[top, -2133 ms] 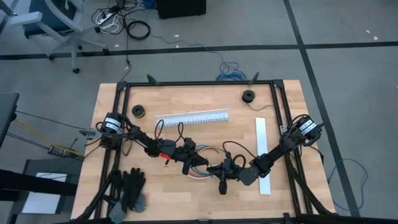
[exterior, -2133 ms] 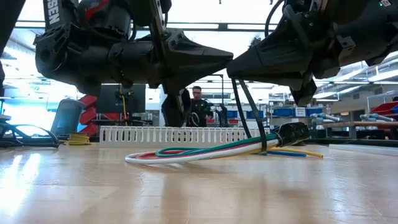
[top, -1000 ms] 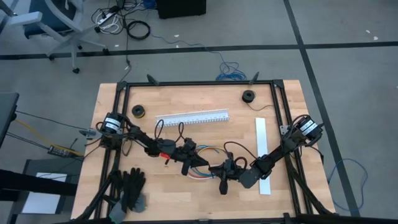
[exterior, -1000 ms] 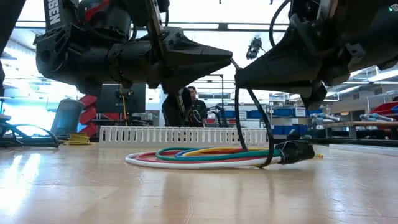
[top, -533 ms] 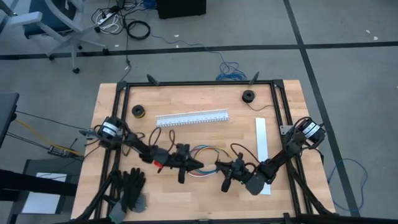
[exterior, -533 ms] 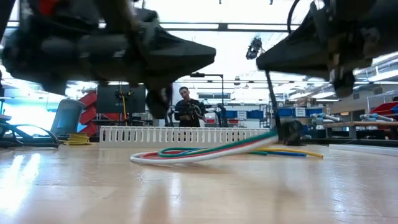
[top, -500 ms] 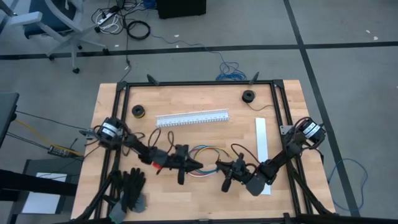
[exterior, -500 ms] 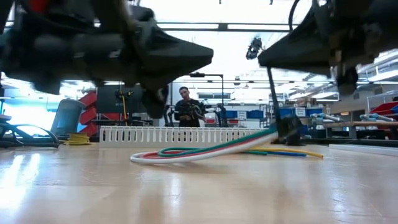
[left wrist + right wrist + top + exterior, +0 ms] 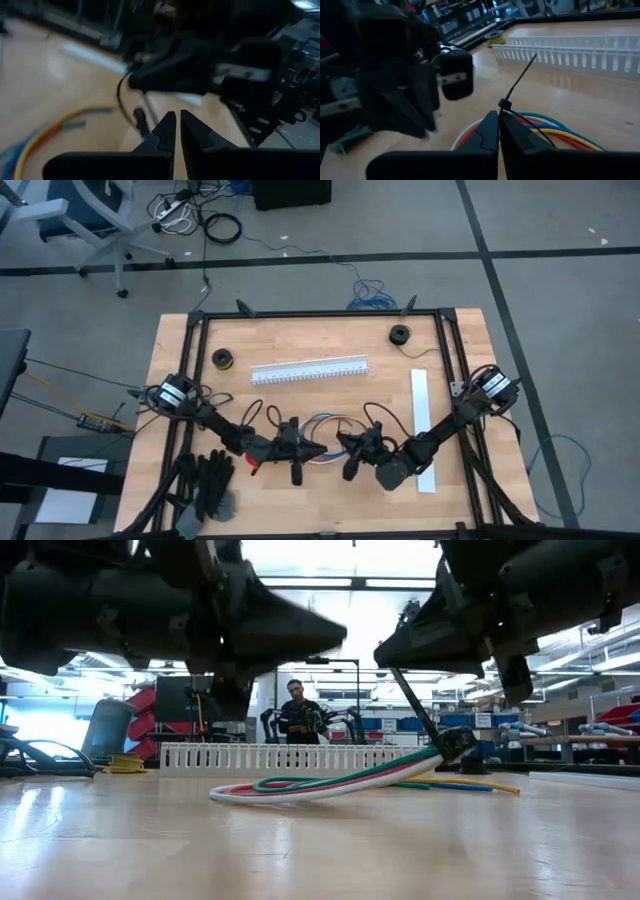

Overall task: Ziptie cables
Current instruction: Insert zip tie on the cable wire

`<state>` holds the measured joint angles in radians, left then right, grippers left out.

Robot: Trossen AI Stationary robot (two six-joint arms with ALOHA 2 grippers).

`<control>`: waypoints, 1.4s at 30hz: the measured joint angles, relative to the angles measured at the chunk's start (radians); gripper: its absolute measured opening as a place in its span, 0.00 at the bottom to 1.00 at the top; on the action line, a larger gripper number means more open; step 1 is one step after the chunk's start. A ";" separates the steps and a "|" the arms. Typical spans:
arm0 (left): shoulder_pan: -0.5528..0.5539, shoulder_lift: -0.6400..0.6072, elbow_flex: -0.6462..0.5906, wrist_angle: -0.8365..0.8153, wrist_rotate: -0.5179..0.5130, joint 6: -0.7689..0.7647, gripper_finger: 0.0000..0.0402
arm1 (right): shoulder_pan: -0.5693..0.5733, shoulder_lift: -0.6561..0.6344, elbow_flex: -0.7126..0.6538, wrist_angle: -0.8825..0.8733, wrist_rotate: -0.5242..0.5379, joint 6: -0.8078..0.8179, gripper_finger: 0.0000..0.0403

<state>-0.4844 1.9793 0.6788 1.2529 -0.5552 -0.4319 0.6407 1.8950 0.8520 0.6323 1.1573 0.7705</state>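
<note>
A pale wooden table top [image 9: 330, 340] framed in black rails is seen, with a workshop behind it in which a person [image 9: 300, 712] stands. On it, toward the near middle, the cables [image 9: 330, 783] (thin red, green, blue, yellow and white wires) lie in a flat loop. One end of them is gathered under a thin black plastic zip tie [image 9: 520, 82], whose free tail points up and away. That tied end is raised off the wood in the low view, and the loop trails down from it to the table.

The right gripper [image 9: 498, 116] is shut, its tips at the tie's head, and appears to pinch the strap there; the left gripper [image 9: 175, 120] is shut on nothing, just beside the loop's other side.

Compared with two seconds ago, both arms have moved only a little. One second ago the tied end lay down on the table; it is now lifted. The tie is still a loose loop, not yet cinched.

Beyond lies a long white slotted plastic channel [image 9: 309, 370].
</note>
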 joint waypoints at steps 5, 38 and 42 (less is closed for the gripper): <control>0.021 0.000 0.018 -0.082 -0.001 -0.109 0.00 | -0.010 0.000 0.001 0.006 -0.082 -0.023 0.00; 0.085 0.147 0.198 -0.087 0.138 0.016 0.29 | 0.014 0.001 -0.001 0.104 -0.082 -0.100 0.00; 0.088 0.148 0.198 -0.041 0.138 0.068 0.21 | 0.027 0.001 -0.001 0.071 -0.080 -0.034 0.00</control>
<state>-0.3965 2.1277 0.8768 1.2123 -0.4168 -0.3635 0.6674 1.8957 0.8511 0.7032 1.0769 0.7368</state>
